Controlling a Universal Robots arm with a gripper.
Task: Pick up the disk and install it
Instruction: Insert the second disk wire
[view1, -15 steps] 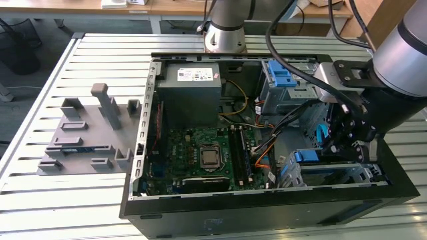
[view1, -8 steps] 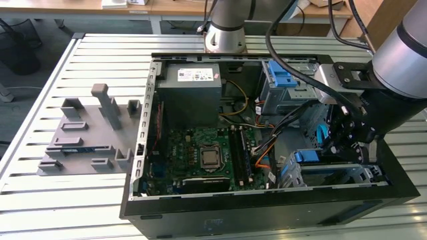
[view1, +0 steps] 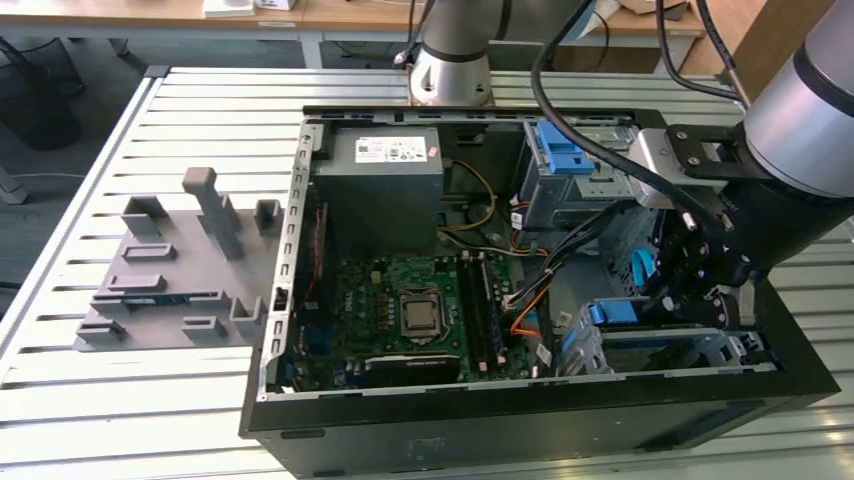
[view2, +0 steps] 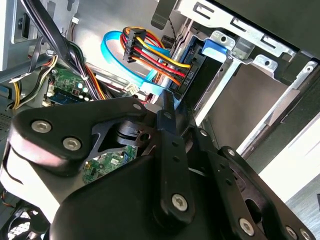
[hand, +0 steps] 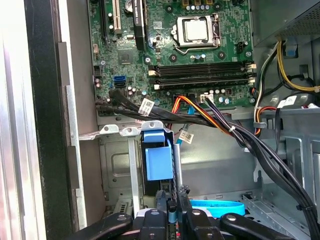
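The disk (hand: 157, 162) stands on edge inside the metal drive cage (hand: 117, 170) of the open computer case (view1: 534, 420), its blue frame tab facing the camera. In the exterior view the disk (view1: 617, 312) shows as a blue tab at the case's front corner on the exterior view's right. My gripper (hand: 172, 202) reaches down into that cage, fingers drawn together, tips at the disk's end edge. The second wrist view shows the gripper (view2: 169, 102) pointing at the disk (view2: 216, 49), whose dark side sits beside a bundle of coloured cables (view2: 150, 55). From outside, the gripper (view1: 707, 305) hangs over the cage.
A green motherboard (view1: 414, 310) fills the case floor, with a grey power supply (view1: 387, 165) behind it. Black and orange cables (hand: 220, 122) run beside the cage. A blue latch piece (view1: 567, 150) sits on the upper bay. A grey fixture plate (view1: 174, 270) lies on the slatted table.
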